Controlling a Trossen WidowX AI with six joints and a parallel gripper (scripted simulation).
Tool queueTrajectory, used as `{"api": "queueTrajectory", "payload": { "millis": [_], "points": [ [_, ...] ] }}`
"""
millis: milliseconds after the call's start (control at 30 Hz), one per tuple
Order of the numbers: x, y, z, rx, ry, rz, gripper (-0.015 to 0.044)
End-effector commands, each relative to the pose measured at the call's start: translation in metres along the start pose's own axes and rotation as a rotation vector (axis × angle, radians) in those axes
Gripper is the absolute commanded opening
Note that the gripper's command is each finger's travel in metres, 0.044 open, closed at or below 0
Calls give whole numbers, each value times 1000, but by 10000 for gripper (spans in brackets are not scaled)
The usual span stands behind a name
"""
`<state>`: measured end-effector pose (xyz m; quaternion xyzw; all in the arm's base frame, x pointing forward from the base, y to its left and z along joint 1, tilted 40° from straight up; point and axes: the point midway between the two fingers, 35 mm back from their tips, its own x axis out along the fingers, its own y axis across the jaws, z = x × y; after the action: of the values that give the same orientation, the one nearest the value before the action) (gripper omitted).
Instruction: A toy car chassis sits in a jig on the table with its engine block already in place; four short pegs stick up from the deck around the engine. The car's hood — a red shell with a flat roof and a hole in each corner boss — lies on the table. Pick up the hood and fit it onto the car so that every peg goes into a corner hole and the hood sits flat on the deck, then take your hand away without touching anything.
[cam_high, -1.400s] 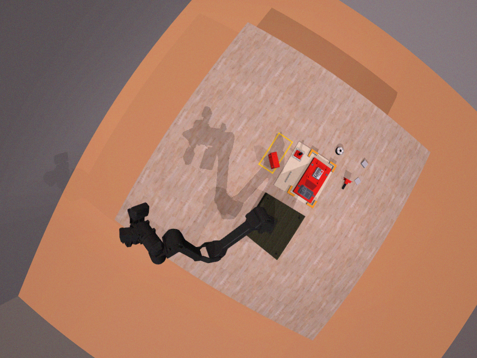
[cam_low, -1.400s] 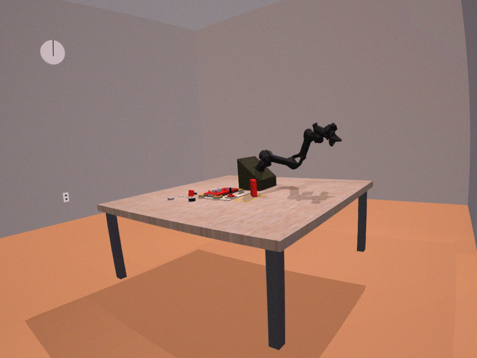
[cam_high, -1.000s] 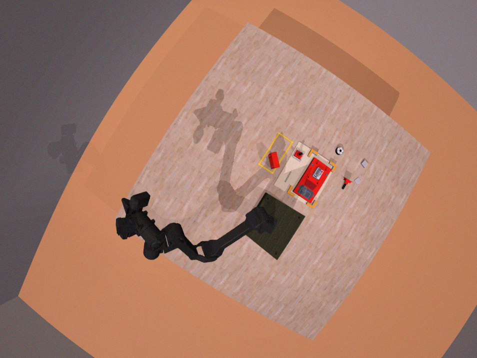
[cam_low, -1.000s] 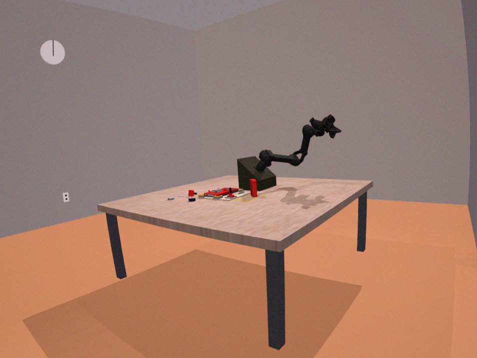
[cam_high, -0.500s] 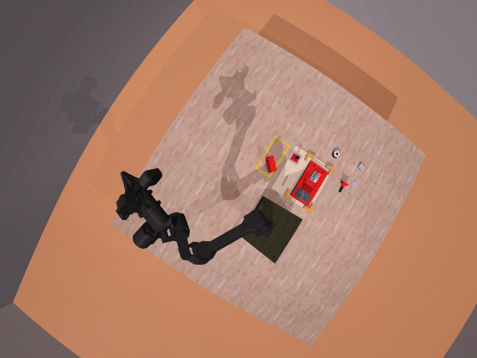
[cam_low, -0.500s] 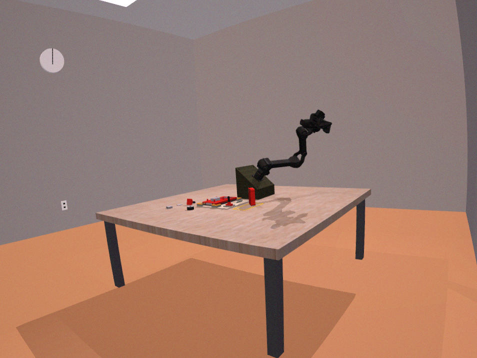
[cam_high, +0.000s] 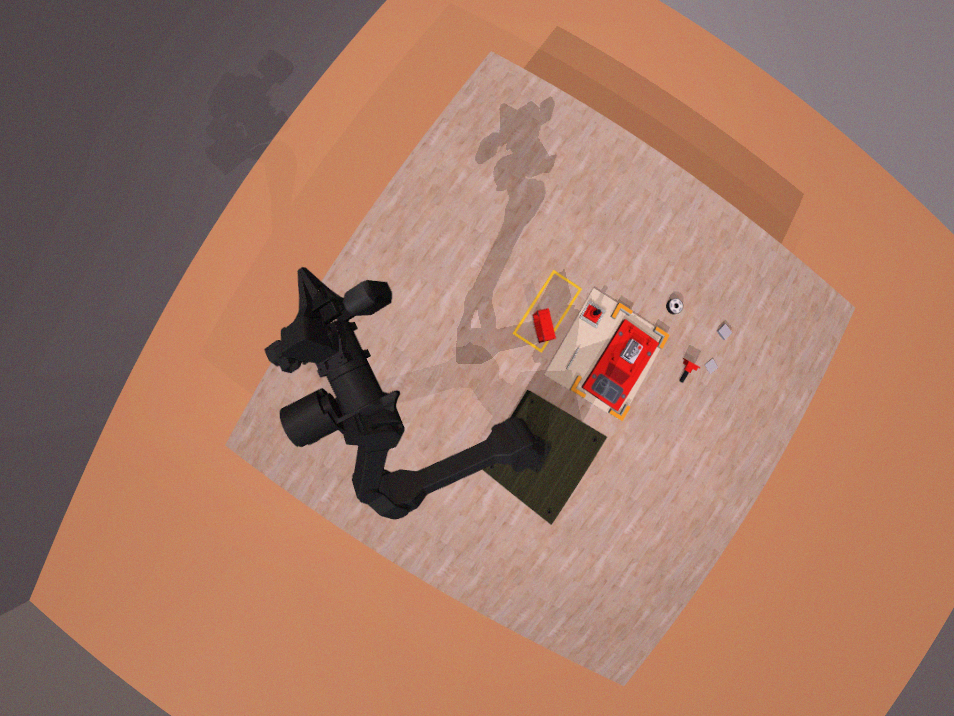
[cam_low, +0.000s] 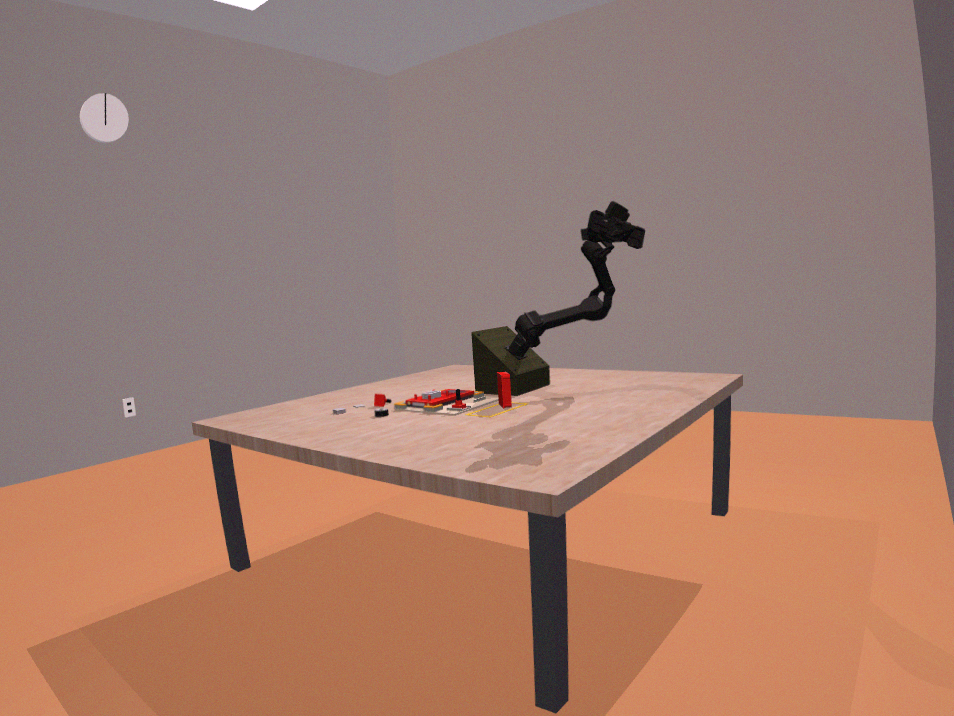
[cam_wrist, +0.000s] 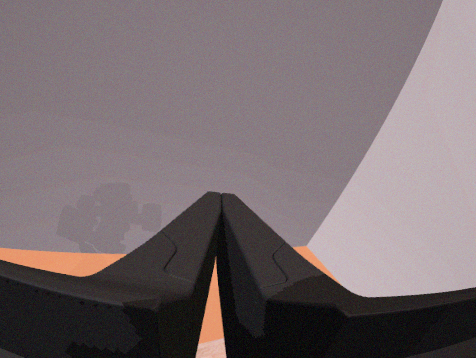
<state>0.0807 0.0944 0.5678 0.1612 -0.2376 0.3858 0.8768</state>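
Note:
The red hood (cam_high: 544, 325) (cam_low: 504, 389) stands up on one end on the table, inside the yellow outline. The red chassis (cam_high: 648, 342) (cam_low: 458, 396) lies in the pale jig (cam_high: 583, 341) with orange corner brackets. The grey engine block (cam_high: 631, 350) (cam_low: 431, 394) sits on its deck. The pegs are too small to make out clearly. My gripper (cam_wrist: 219, 206) is shut and empty, its fingertips touching. It is high in the air, far to the left of the hood in the top view. The wrist view shows only wall, floor and a bit of table.
A small red part with a black knob (cam_high: 592, 312) (cam_low: 458, 403) stands on the jig's upper-left part in the top view. Beyond the chassis lie a black-and-white wheel (cam_high: 675, 305) (cam_low: 381, 413), a red piece with a black shaft (cam_high: 689, 367) and two grey plates (cam_high: 724, 331) (cam_high: 711, 366). The dark arm base (cam_high: 566, 470) (cam_low: 493, 366) stands beside the jig.

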Motion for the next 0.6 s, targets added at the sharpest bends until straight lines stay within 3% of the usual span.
{"api": "queueTrajectory", "payload": {
  "millis": [0, 567],
  "points": [
    [7, -42, -9, 19, 31, -77, 0],
    [10, -188, -86, 140, 235, -367, 0]
  ]
}}
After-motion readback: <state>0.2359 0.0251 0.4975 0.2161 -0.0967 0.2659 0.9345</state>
